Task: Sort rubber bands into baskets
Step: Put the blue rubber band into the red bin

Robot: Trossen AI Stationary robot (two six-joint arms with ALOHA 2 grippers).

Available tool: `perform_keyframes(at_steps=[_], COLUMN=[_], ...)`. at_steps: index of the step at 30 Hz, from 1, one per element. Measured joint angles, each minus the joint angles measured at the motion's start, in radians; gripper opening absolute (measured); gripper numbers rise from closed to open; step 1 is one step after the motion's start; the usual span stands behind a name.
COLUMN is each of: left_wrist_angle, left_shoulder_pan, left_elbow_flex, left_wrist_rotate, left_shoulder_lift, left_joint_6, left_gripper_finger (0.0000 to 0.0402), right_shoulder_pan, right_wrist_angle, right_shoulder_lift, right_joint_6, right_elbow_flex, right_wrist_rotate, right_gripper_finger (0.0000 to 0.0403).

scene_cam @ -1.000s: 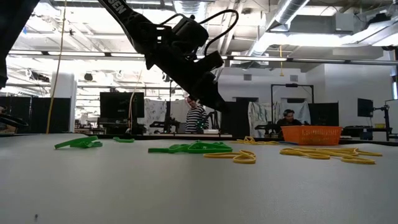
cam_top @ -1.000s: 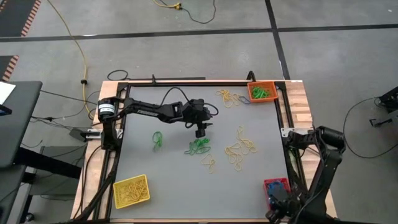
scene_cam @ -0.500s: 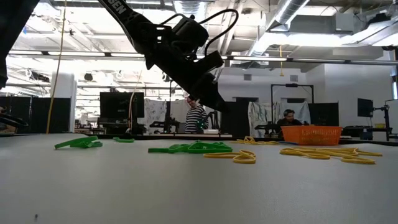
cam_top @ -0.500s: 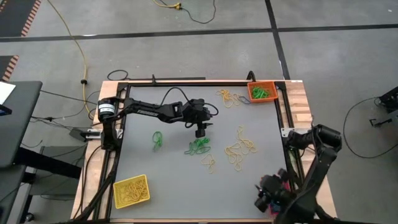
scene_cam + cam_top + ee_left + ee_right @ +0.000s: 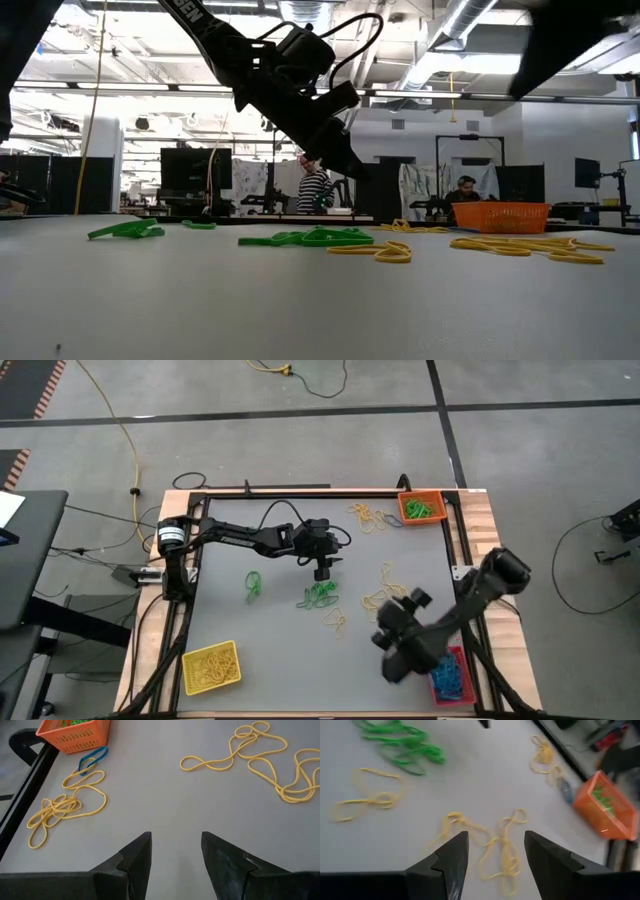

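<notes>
The right gripper (image 5: 392, 650) hangs over the grey bench (image 5: 270, 635), fingers (image 5: 447, 857) apart and empty, beside the tangle of thin yellow rubber bands (image 5: 387, 598). The likely step is picking from the tangle near the orange basket: come straight down on 1 strand at its edge, close only once a finger is under the loop, and lift slowly so neighbours fall away.

The left gripper (image 5: 322, 573), also parted with nothing in it, hovers above the green rubber bands (image 5: 319, 596).

The yellow plastic basket (image 5: 211, 667) sits at the near-left corner, the orange basket (image 5: 421, 509) far-right, the red basket (image 5: 451, 672) near-right.
</notes>
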Motion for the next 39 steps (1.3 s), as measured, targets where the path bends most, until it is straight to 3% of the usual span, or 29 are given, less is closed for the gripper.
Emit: perform_keyframes(at_steps=[9, 22, 29, 39], left_wrist_angle=[-0.005, -0.06, -0.157, -0.264], left_shoulder_pan=[0.0, 0.0, 0.001, 0.0], left_elbow_flex=[0.0, 0.0, 0.0, 0.0], left_wrist_rotate=[0.0, 0.0, -0.002, -0.002], left_shoulder_lift=[0.0, 0.0, 0.0, 0.0], left_joint_6=[0.0, -0.006, -0.011, -0.012], left_gripper_finger=[0.0163, 0.0163, 0.0163, 0.0163], right_shoulder_pan=[-0.276, -0.633, -0.812, -1.054], right_wrist_angle=[0.019, 0.241, 0.318, 0.44], right_shoulder_lift=[0.0, 0.0, 0.0, 0.0], right_joint_6=[-0.204, -0.811, -1.087, -1.472], right_elbow_flex=[-0.068, -0.071, -0.071, -0.071], right_wrist_rotate=[0.049, 0.03, -0.074, -0.341], right_gripper_finger=[0.0223, 0.0223, 0.0223, 0.0223])
